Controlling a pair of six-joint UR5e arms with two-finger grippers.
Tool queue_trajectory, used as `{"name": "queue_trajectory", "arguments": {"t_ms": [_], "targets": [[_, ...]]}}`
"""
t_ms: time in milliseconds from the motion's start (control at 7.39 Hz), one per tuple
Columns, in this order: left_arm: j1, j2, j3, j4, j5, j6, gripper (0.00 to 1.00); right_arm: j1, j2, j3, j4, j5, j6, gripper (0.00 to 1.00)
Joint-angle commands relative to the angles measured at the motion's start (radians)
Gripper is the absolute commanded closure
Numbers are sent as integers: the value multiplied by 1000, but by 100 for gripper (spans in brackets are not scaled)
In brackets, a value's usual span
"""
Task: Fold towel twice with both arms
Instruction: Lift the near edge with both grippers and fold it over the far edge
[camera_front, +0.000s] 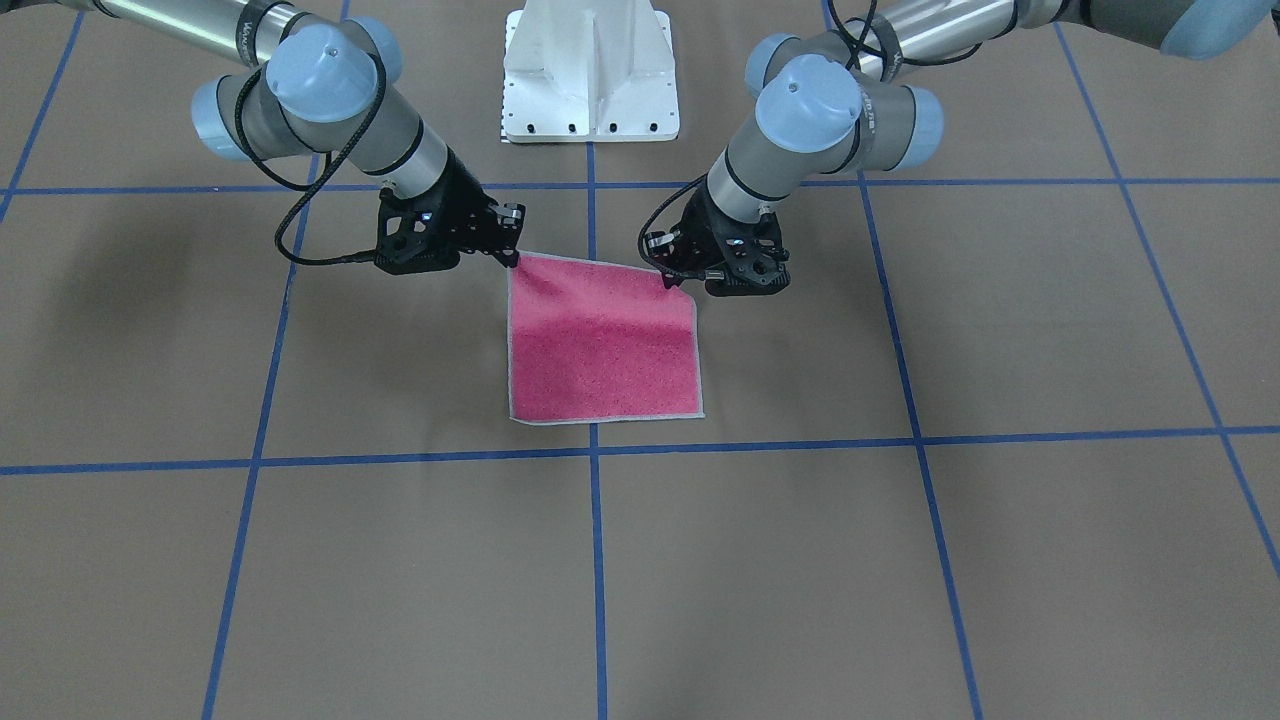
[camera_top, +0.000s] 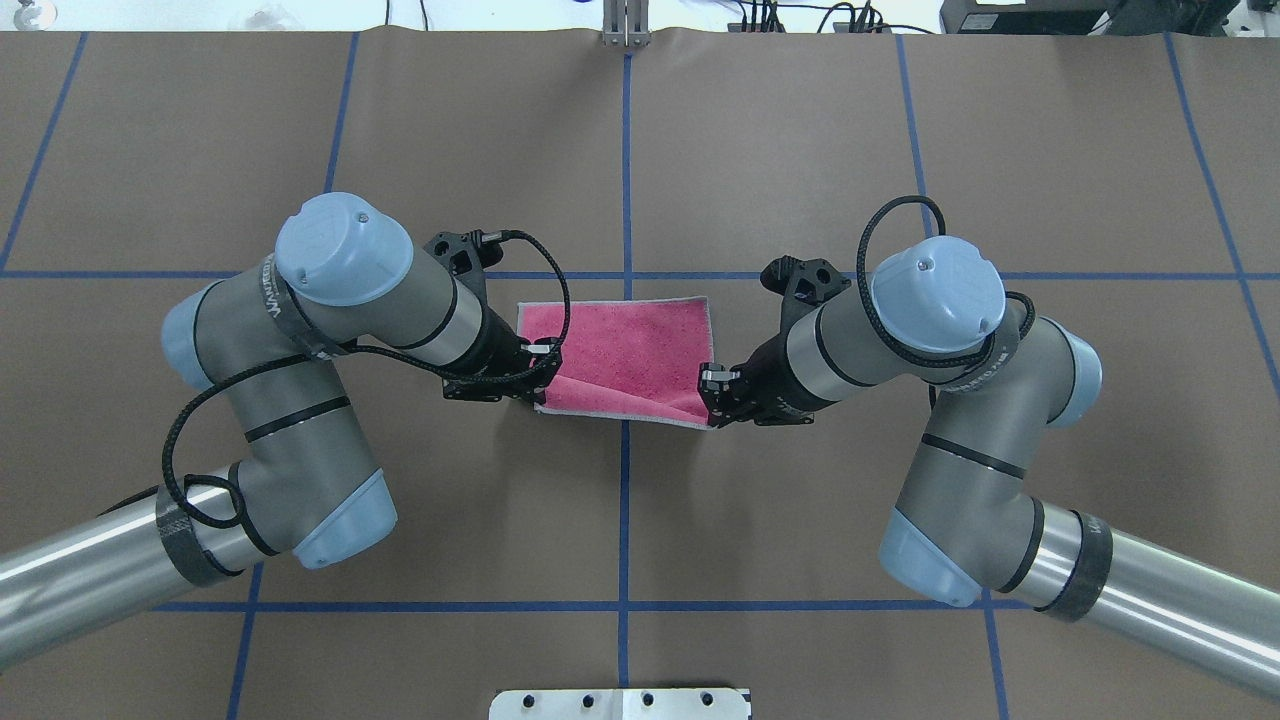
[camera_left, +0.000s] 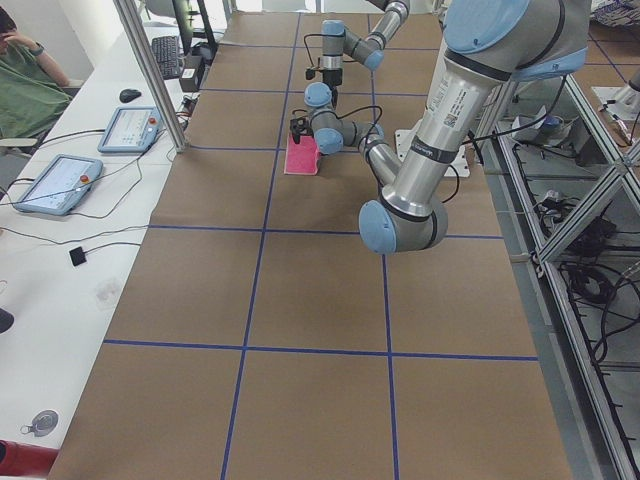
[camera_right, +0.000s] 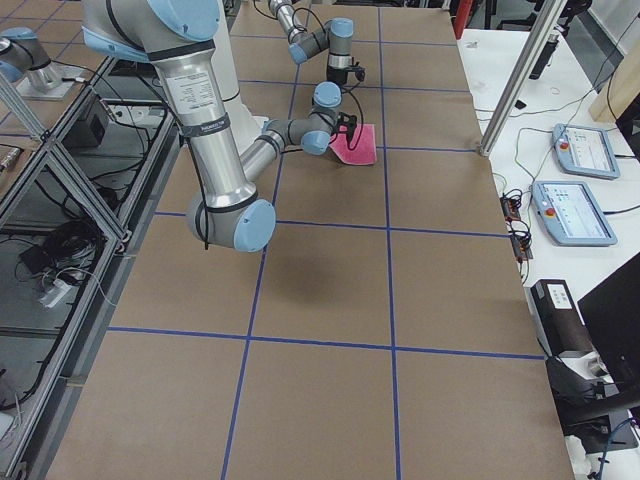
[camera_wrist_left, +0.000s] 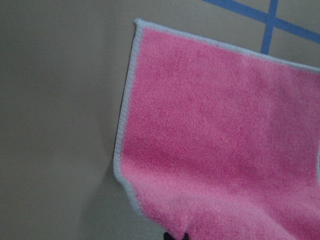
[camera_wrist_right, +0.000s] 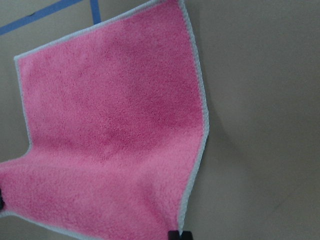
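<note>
Towel (camera_top: 625, 345): lay pink face up on the brown table (camera_top: 800, 150), straddling the centre blue line (camera_top: 626, 150).
Left gripper (camera_top: 540, 390): sat at the towel's robot-side left corner, fingers largely hidden.
Right gripper (camera_top: 712, 412): pinched the robot-side right corner, which was creased and lifted.
Arms: bent inward from both sides.

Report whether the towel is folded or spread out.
Spread, not yet folded: the towel lies open as one pink layer on the table, the left gripper and right gripper each pinching a corner on the robot's side.
</note>
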Motion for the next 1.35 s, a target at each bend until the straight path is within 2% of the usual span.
{"name": "queue_trajectory", "arguments": {"t_ms": [0,271,406,812,1218], "targets": [[-4,-57,57,-1,0,-1,100,42,56,-79,0,-1,-3,100],[-21,-60,65,-1,2,1,100,68,72,-105,2,-2,-4,100],[-30,-60,75,-4,2,1,100,68,75,-119,3,-31,-6,100],[-47,-60,85,-7,2,1,100,68,145,-208,5,-66,-6,100],[-46,-64,129,-14,14,2,100,70,152,-220,5,-70,-6,100]]}}
